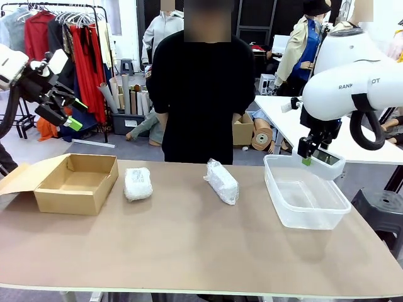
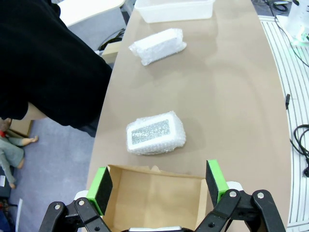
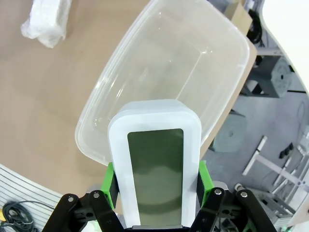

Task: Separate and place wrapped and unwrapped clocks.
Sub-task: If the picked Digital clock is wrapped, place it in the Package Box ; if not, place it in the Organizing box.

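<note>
- The right gripper (image 3: 157,186) is clamped on the long sides of the bare clock (image 3: 154,145) above the 1 o'clock corner of the tub (image 1: 274,189), likely ready to drop it in
- Clock: smooth white rounded rectangle, grey screen; tub: clear glossy plastic
- The left gripper (image 2: 157,181), jaws wide apart and empty, hangs over the matte cardboard box (image 1: 66,201) at the table's 9 o'clock
- First wrapped clock (image 1: 138,184) at 11 o'clock and second wrapped clock (image 1: 222,181) at 12 o'clock are bumpy whitish bubble-wrap lumps, untouched

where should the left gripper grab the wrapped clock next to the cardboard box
Probably from straight above, pads across its two long edges at the middle: the wrapped clock lies flat on the table, a low rounded block, clear of the cardboard box.
</note>
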Robot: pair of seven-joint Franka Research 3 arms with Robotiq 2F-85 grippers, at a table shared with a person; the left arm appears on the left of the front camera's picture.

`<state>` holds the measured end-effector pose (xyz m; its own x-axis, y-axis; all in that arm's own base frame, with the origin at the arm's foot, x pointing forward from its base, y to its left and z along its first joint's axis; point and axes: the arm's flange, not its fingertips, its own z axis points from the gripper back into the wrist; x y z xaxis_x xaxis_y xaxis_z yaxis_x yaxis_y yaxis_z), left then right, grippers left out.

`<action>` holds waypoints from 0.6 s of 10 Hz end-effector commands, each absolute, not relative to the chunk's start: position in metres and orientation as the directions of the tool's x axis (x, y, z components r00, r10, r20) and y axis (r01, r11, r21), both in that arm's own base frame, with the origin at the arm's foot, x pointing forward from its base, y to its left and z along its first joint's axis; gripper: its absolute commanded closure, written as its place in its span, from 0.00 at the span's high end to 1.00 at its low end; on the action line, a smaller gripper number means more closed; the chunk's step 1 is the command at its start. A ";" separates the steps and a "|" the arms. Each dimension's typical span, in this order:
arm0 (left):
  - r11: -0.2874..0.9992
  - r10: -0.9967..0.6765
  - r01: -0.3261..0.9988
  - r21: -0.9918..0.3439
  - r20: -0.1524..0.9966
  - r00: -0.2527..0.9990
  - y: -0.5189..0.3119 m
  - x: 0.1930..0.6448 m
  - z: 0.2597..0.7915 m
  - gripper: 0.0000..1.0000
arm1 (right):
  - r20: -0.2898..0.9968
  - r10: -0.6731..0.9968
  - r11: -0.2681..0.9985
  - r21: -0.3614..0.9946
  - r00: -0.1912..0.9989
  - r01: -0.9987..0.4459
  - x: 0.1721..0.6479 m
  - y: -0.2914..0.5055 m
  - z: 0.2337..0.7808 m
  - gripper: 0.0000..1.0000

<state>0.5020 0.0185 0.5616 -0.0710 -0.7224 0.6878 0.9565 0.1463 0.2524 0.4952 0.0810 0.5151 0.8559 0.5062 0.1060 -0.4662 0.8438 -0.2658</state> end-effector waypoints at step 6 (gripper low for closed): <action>0.146 -0.720 0.956 0.253 0.690 -0.073 0.018 0.502 0.562 1.00 | 0.158 0.197 0.970 -0.172 0.967 -0.170 0.540 0.072 0.492 0.00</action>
